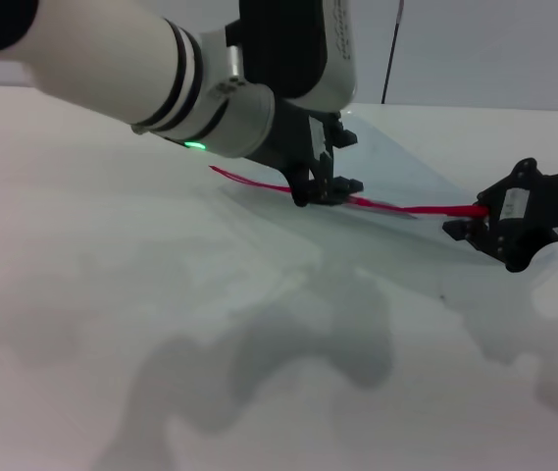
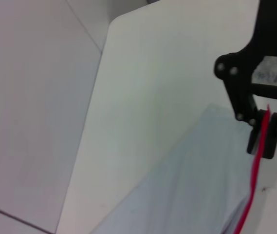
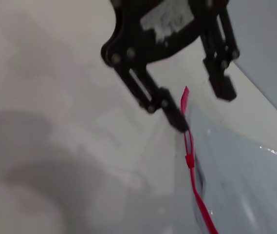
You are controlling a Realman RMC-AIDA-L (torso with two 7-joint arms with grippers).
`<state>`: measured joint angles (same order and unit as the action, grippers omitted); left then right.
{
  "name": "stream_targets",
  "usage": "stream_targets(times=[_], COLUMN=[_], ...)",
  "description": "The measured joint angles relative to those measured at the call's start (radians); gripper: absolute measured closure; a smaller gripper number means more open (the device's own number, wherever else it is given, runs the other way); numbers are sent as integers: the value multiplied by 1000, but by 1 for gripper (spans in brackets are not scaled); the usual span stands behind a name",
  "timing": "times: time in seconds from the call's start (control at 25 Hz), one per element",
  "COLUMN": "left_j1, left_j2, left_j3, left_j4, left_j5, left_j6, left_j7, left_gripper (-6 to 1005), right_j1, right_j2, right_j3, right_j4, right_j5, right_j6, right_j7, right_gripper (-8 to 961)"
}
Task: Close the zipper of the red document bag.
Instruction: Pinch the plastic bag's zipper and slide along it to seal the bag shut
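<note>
No legible txt; white labels on right gripper (image 1: 473, 220) & left gripper (image 3: 204, 105) (print too blurred)

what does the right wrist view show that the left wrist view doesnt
Only the right wrist view shows the small slider on the zipper, with the left gripper open over the strip's end. Only the left wrist view shows the right gripper shut on the zipper's other end, plus the table's far edge. Both show the red strip and the pale bag.
</note>
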<state>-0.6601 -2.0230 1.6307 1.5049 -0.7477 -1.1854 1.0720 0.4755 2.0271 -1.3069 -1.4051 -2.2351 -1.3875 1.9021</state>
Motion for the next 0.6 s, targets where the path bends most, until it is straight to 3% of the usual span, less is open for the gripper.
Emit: stream_targets(times=[0.6], left_j1=[-1], left_j2=[-3], left_j3=[35], left_j4=[-50], left_j5=[-8], left_j6=[28], left_j7=[18], left_gripper=[502], right_j1=[-2], right_j2=[1], right_j3=[0], right_j4=[-38], right_j5=[2], right_j6=[-8], right_j7=[2], right_gripper=[905])
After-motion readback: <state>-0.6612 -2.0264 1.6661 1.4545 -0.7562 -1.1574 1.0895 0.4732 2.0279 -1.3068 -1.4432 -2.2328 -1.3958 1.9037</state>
